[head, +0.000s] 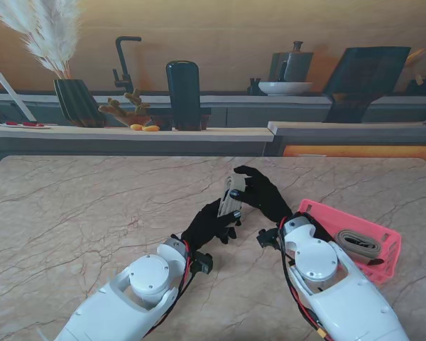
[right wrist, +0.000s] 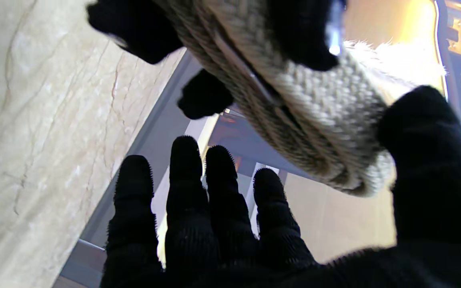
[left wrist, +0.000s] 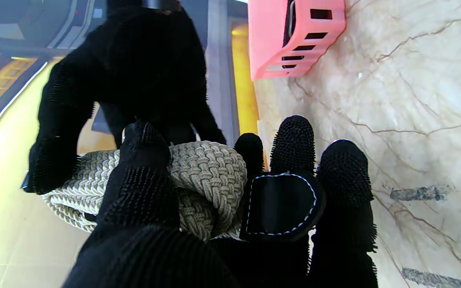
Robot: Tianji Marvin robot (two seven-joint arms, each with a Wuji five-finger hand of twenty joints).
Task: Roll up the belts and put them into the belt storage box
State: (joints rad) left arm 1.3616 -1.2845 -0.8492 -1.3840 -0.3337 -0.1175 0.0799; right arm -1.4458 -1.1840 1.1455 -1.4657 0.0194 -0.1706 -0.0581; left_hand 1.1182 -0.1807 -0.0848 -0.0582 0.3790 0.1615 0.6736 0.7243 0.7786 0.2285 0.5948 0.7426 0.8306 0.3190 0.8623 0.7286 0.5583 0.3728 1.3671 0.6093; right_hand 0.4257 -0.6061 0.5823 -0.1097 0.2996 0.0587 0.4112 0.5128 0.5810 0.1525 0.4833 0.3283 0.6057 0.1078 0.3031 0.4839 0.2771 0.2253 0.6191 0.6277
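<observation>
A rolled beige braided belt [head: 233,195] is held up off the marble table between my two black-gloved hands. My left hand [head: 211,224] grips it from the near side, with the thumb and fingers wrapped round the roll [left wrist: 206,176]. My right hand [head: 266,195] reaches over it from the right; its thumb [right wrist: 434,160] presses on the roll's end [right wrist: 314,120]. The pink belt storage box [head: 387,245] lies to the right of my right arm, with a rolled tan belt [head: 360,245] lying in it. The box [left wrist: 294,36] also shows in the left wrist view.
The marble table [head: 92,220] stretches to the left and far side. Behind its far edge runs a counter [head: 128,131] with a vase, a dark canister, a tap and a bowl.
</observation>
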